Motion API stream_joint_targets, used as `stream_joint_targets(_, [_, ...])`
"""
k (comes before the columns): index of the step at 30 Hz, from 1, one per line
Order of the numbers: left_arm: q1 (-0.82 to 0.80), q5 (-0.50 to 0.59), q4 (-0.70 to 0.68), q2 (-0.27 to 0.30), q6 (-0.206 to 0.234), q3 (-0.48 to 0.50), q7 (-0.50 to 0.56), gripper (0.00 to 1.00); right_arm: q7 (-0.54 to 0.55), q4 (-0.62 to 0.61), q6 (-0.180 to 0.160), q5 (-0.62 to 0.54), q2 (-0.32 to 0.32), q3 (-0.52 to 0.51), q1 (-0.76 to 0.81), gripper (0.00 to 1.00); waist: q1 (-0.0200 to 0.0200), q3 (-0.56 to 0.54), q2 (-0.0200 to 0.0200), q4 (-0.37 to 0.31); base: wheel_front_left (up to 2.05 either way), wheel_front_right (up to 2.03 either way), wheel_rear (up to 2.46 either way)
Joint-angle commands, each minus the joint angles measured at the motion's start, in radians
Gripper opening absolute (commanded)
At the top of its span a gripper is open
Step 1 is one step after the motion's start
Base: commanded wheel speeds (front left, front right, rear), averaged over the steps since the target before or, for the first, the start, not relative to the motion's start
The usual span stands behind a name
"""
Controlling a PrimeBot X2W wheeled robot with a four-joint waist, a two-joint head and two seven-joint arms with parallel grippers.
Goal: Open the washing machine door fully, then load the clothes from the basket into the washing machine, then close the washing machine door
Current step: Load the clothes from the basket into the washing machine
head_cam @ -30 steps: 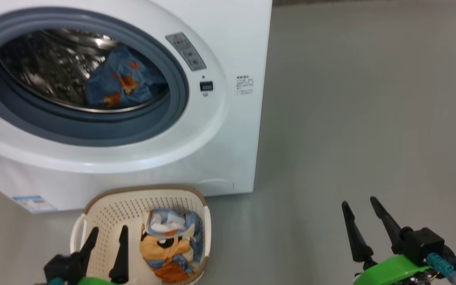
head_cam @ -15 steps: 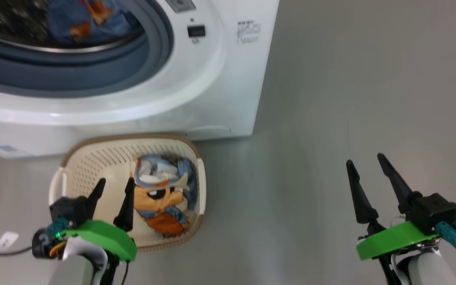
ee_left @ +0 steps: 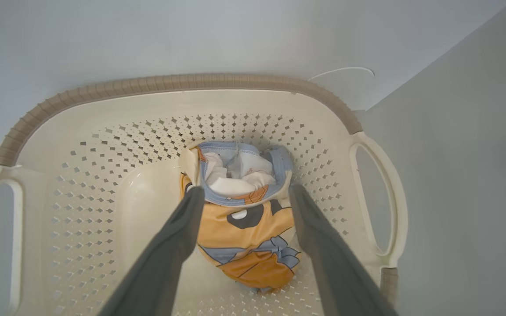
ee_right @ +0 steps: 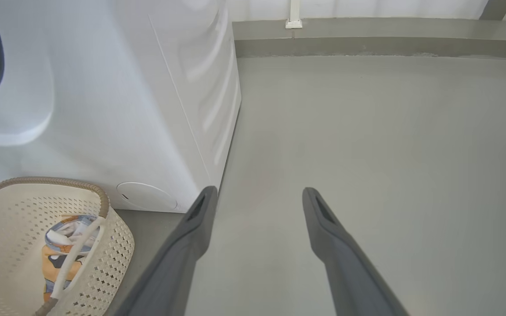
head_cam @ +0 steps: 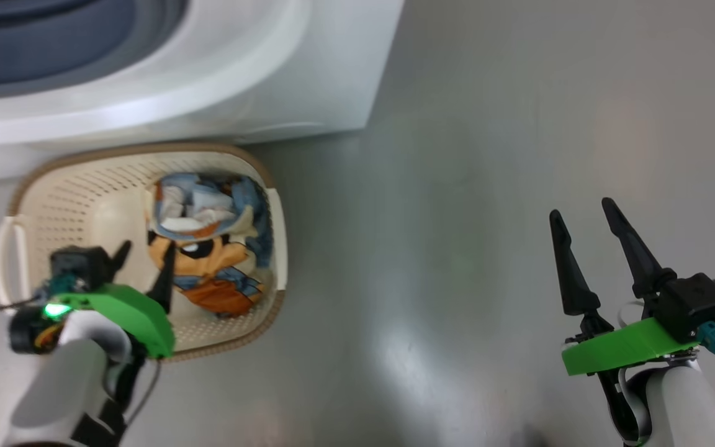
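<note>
Small cream basket [head_cam: 72, 186] on the grey floor [head_cam: 488, 186], just before the washing machine [head_cam: 308, 81] front. Bundled clothes [head_cam: 208, 254] along the basket's right side. Left gripper [head_cam: 148, 248] over the basket, fingers spread either side of the clothes, nothing grasped. Right gripper [head_cam: 582, 208] over the floor, well apart, spread, empty.

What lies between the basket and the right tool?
A bare stretch of grey floor. The head view shows it between the basket and the open right tool.
</note>
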Motion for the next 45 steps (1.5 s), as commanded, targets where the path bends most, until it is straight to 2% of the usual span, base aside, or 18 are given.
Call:
stream_joint_targets(1, [-0.029,-0.007,0.029,0.059,-0.003,0.011,-0.006,1.00,-0.012,-0.029,0.003,-0.008,0.004,0.025,0.000,1.00,0.0000,0.088,-0.0001,-0.072,0.00,0.00,0.00])
stream_joint_targets(8, [-0.126,-0.055,0.165,0.103,-0.003,-0.035,-0.006,1.00,-0.012,-0.046,0.003,-0.002,0.013,0.025,-0.008,1.00,0.0000,0.162,-0.0001,-0.124,0.00,0.00,0.00])
stream_joint_targets(15, [-0.207,-0.128,0.243,0.120,-0.003,-0.062,0.027,1.00,-0.012,-0.059,0.003,0.004,0.016,0.035,-0.021,1.00,0.0000,0.219,-0.0001,-0.151,0.00,0.00,0.00])
stream_joint_targets(20, [-0.272,-0.224,0.285,0.140,-0.003,-0.024,0.069,1.00,-0.012,-0.067,0.003,0.022,0.016,0.042,-0.027,1.00,0.0000,0.264,-0.0001,-0.163,0.00,0.00,0.00])
stream_joint_targets(25, [-0.325,-0.218,0.323,0.169,0.000,-0.037,0.100,1.00,-0.012,-0.075,0.003,0.024,0.016,0.047,-0.033,1.00,0.0000,0.295,-0.0001,-0.176,0.00,0.00,0.00])
stream_joint_targets(32, [-0.347,-0.236,0.343,0.155,0.000,-0.039,0.164,1.00,-0.012,-0.084,0.003,0.024,0.016,0.040,-0.021,1.00,0.0000,0.310,-0.0001,-0.178,0.00,0.00,0.00])
stream_joint_targets(45, [-0.376,-0.221,0.348,0.125,-0.002,-0.104,0.222,1.00,-0.012,-0.097,0.003,0.014,0.017,0.036,-0.004,1.00,0.0000,0.328,-0.0001,-0.170,0.00,0.00,0.00])
